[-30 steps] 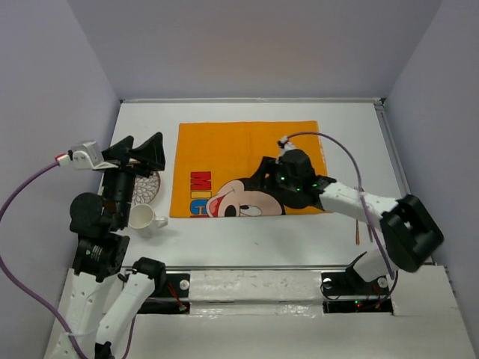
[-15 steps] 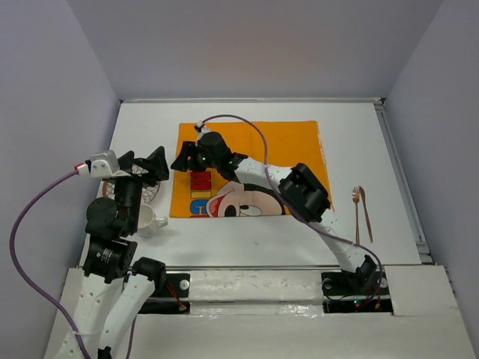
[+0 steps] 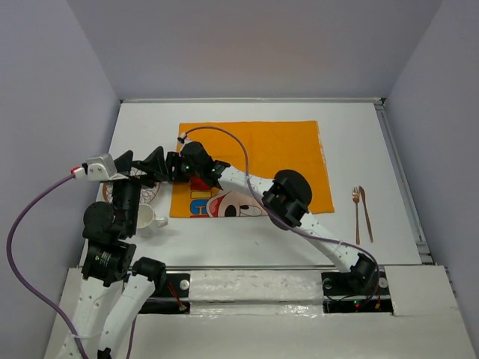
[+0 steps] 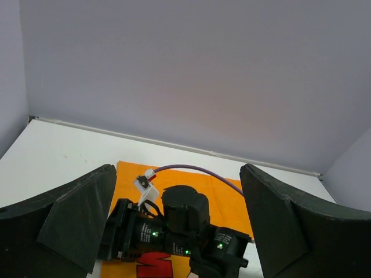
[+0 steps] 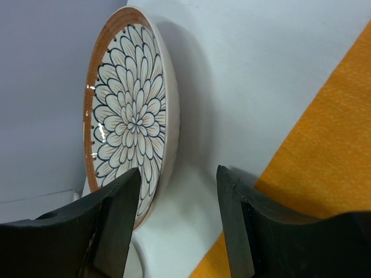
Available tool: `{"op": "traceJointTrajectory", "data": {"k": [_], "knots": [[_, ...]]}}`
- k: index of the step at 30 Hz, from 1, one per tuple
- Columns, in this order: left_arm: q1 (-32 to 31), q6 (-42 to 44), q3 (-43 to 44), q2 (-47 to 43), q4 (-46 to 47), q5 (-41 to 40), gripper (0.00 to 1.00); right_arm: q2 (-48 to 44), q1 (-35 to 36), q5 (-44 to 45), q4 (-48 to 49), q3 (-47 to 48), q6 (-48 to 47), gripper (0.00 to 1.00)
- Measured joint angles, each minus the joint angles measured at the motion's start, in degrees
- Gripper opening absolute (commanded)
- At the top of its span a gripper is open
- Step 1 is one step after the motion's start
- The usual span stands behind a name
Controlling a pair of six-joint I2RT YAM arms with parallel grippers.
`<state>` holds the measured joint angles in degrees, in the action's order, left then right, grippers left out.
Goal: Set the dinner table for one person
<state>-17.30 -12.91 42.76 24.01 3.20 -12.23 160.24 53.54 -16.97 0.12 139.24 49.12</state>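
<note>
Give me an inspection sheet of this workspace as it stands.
Surface: white dinner table, with an orange Mickey placemat lying flat at its middle.
Job's things: flower-patterned plate and white mug on the bare table left of the placemat; fork and knife side by side to its right.
Clutter: nothing seen.
Grippers: left gripper over the plate, jaws wide open, empty; right gripper at the placemat's left edge, jaws apart, empty, facing the plate.
Cables: left purple cable loops off the wrist; right purple cable arcs over the placemat.
Surroundings: plain grey walls.
</note>
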Motion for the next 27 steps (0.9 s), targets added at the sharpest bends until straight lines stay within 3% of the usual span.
{"op": "traceJointTrajectory", "data": {"k": [17, 25, 27], "knots": [[-0.28, -0.02, 0.00, -1.36, -0.02, 0.15, 0.99, 4.31, 0.76, -1.07, 0.35, 5.35, 3.96, 0.34], [-0.28, 0.00, 0.00, -2.10, -0.02, 0.13, 0.99, 5.07, 0.76, -2.25, 0.59, 6.47, 4.66, 0.01], [-0.35, -0.02, 0.00, -2.10, -0.07, 0.13, 0.99, 5.07, 0.76, -2.73, 0.61, 5.62, 4.26, 0.00]]}}
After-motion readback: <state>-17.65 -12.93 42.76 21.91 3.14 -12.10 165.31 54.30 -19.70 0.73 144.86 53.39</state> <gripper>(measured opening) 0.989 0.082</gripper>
